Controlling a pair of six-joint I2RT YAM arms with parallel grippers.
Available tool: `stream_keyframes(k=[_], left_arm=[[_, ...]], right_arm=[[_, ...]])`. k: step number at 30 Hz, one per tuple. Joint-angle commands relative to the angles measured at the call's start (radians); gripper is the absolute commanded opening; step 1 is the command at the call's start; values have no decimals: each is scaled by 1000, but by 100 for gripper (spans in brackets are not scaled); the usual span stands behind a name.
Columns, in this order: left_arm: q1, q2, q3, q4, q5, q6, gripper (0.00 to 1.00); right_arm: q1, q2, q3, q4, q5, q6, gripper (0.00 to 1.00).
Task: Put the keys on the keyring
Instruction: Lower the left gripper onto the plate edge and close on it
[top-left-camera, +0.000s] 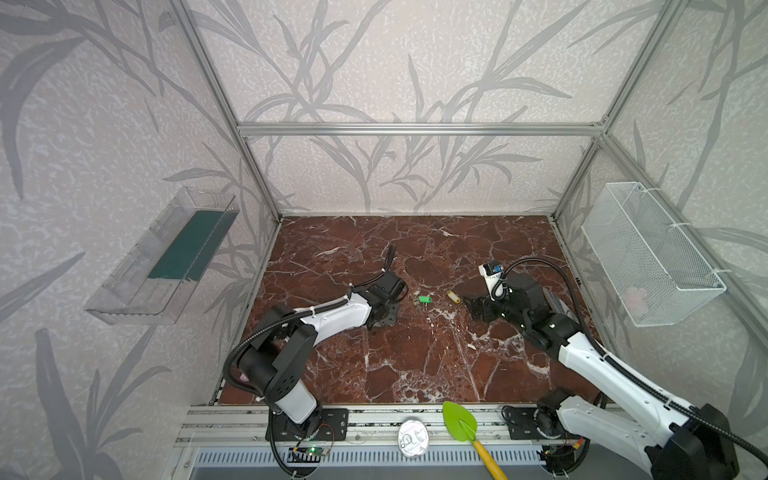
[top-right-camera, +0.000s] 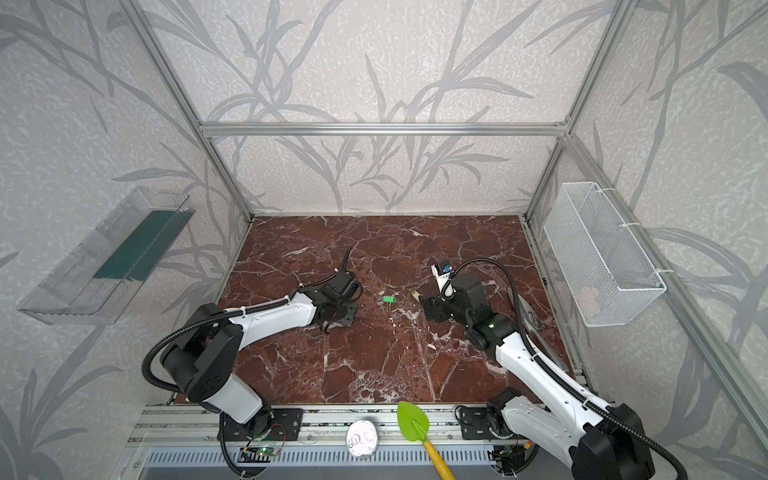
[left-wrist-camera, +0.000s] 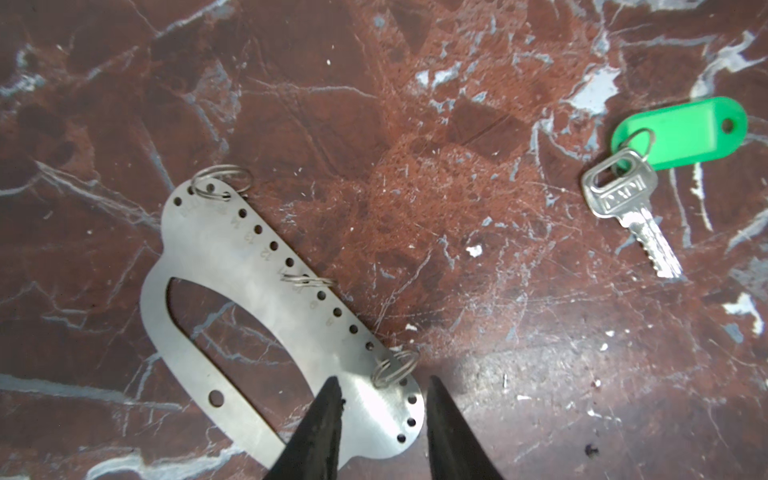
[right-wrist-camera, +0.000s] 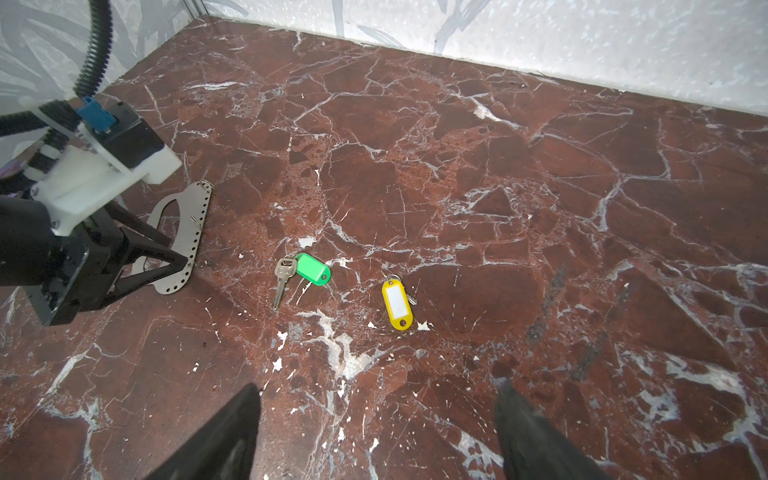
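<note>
The keyring (left-wrist-camera: 224, 257) is a flat grey plate lying on the marble floor, with three small wire rings in its edge holes. My left gripper (left-wrist-camera: 383, 381) is down over the plate's rounded end. Its jaws stand narrowly apart, one finger at the oval opening and the other a hair outside the rim. To the right lies the green-tagged key (left-wrist-camera: 623, 195) (top-left-camera: 424, 299) (right-wrist-camera: 282, 278). Beyond it is the yellow tag (right-wrist-camera: 397, 303) (top-left-camera: 452, 296), with its key mostly hidden beneath. My right gripper (right-wrist-camera: 379, 385) (top-left-camera: 469, 305) hovers wide open and empty just short of the yellow tag.
A white wire basket (top-left-camera: 652, 257) hangs on the right wall and a clear shelf (top-left-camera: 162, 257) on the left wall. On the front rail lie a green spade (top-left-camera: 459, 419) and a round silvery lid (top-left-camera: 412, 438). A flat grey piece (top-right-camera: 530, 316) lies half under the right arm.
</note>
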Motion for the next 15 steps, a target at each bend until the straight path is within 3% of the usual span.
stream_keyframes(k=[1,15], left_arm=[[-1,24,34,-33,-23,19,33],[-1,52,50,-30,-26,41,21]], right_arm=[[4,-13,-12,-15,13,-11,86],[3,1,-13,-7,18,-13,86]])
